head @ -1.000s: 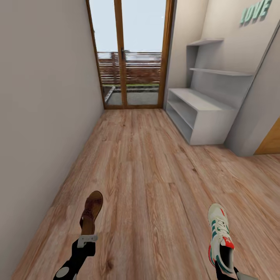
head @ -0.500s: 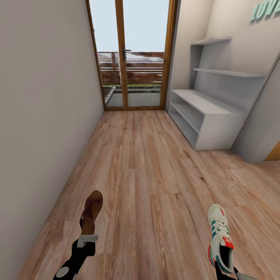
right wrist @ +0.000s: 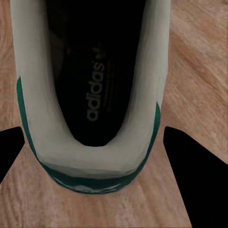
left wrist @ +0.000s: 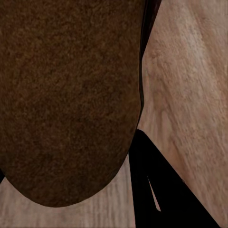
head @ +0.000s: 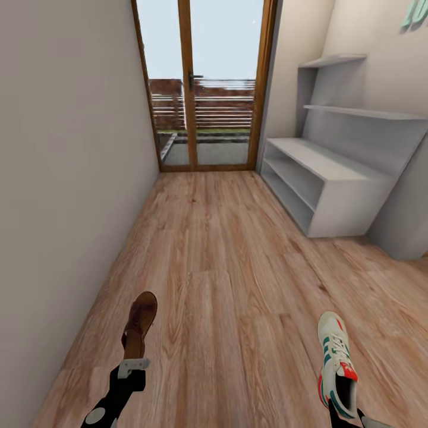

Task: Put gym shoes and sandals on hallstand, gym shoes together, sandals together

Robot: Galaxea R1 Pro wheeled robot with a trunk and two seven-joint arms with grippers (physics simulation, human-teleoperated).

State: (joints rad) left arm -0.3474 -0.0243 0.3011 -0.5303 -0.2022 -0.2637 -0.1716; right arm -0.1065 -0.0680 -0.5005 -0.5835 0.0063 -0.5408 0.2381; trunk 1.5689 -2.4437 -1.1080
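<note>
Holding one item in each arm, the robot faces along the corridor floor (head: 226, 249) toward a glazed wooden door (head: 202, 83). The hallstand (head: 333, 184) serves as the reference landmark: it stands against the wall beside the door, well ahead of both arms, with a flat bench top, two open shelf levels beneath and stepped wall shelves above. No footwear is visible on it.

Left gripper (head: 134, 364): the jaws are closed on the heel end of a sandal (head: 140, 324). The sandal points toward the door, well short of the hallstand and across the corridor from it, close to the plain wall (head: 65, 178). The left wrist view shows the brown sole (left wrist: 66, 95) over the planks, with one dark finger (left wrist: 161, 194) beside it.

Right gripper (head: 345, 416): it sits at the heel of a gym shoe (head: 336, 361); the jaws are closed on that heel. The shoe points toward the hallstand, well short of it. In the right wrist view the heel opening and printed insole (right wrist: 92, 80) lie between two dark fingers (right wrist: 197, 175), with the floor beyond.
</note>
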